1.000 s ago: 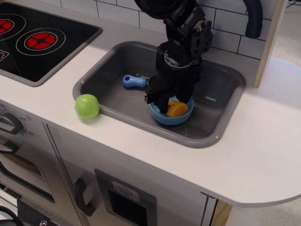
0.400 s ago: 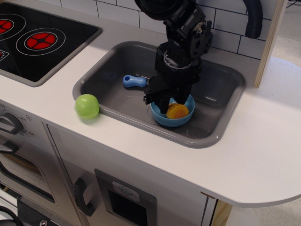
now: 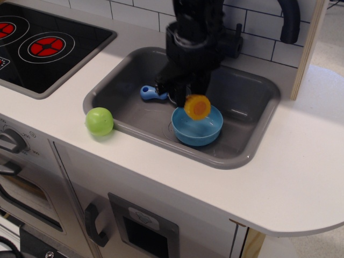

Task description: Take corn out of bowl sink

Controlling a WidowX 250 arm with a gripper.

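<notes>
The light blue bowl (image 3: 197,127) stands in the grey sink (image 3: 252,107), near its front wall, and nothing shows inside it. The corn (image 3: 197,106), a small yellow chunk with its orange cut end facing the camera, hangs just above the bowl's far rim. My black gripper (image 3: 189,101) comes down from above and is shut on the corn, holding it clear of the bowl. The fingertips are mostly hidden behind the corn and the gripper body.
A small pan's blue handle (image 3: 152,93) lies in the sink left of the bowl, its pan hidden behind the gripper. A green ball (image 3: 99,121) sits on the counter at the sink's front left corner. A stovetop (image 3: 43,45) is at the left, a tap (image 3: 288,21) behind.
The gripper closed on the corn inside the bowl and rose up and slightly left, lifting the corn out. The bowl stayed where it was.
</notes>
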